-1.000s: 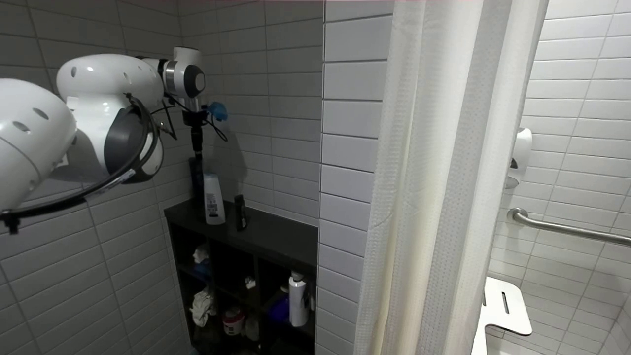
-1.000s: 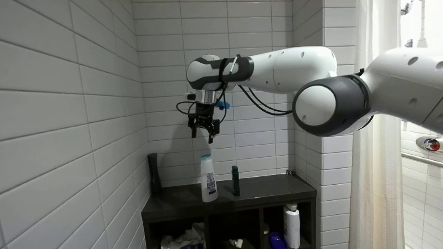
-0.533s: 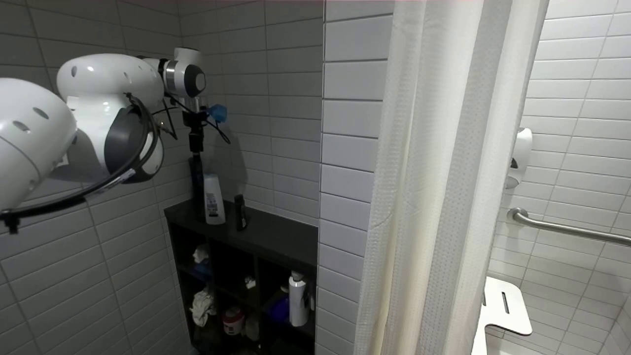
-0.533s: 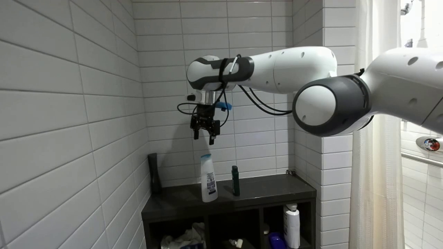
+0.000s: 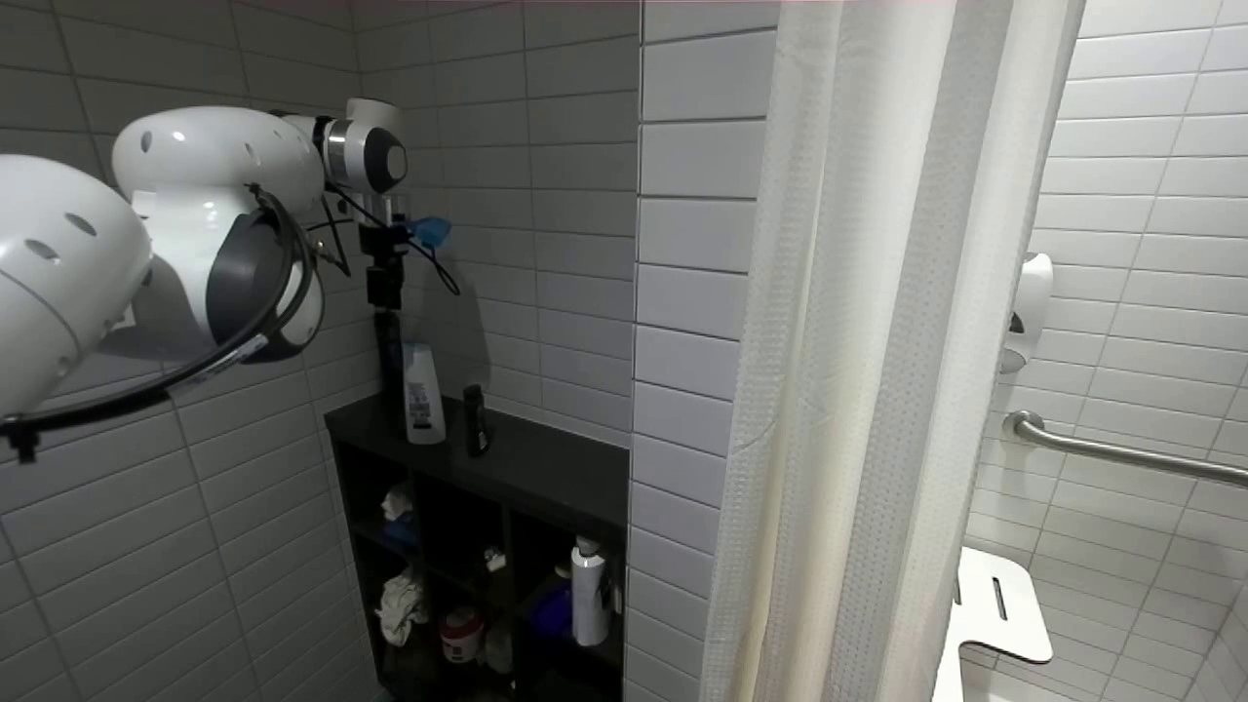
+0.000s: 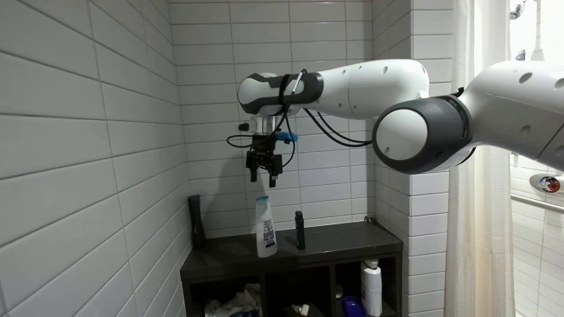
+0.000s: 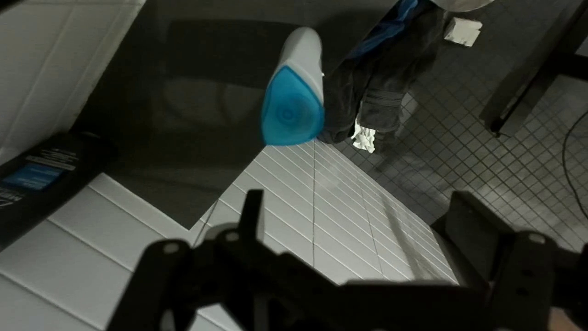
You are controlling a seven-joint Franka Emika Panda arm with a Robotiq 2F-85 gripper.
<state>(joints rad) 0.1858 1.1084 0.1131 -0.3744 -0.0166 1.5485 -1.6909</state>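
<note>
My gripper point(image 6: 263, 181) hangs in the air with its fingers pointing down, wide apart and holding nothing. Just below it, not touching, a white bottle with a blue cap point(image 6: 266, 231) stands on the dark shelf unit point(image 6: 348, 233). From the wrist, the blue cap point(image 7: 292, 112) appears above the gap between the fingers, nearer the left finger point(image 7: 251, 211). To the right of that bottle stands a small dark green bottle point(image 6: 300, 231). A tall black bottle point(image 6: 197, 222) is close to the side wall; its blue label point(image 7: 34, 177) shows in the wrist view.
Tiled walls point(image 6: 66, 176) close in beside and behind the shelf. Its compartments hold a crumpled cloth point(image 6: 246, 299), a white bottle point(image 6: 372, 286) and a purple item point(image 6: 352, 306). A shower curtain point(image 5: 858, 341) hangs nearby. Loose cables point(image 6: 293, 152) loop around the wrist.
The gripper has come down a little and shifted slightly right in an exterior view, swinging from a tilt to nearly vertical. Its fingers stayed apart. The bottles have not moved.
</note>
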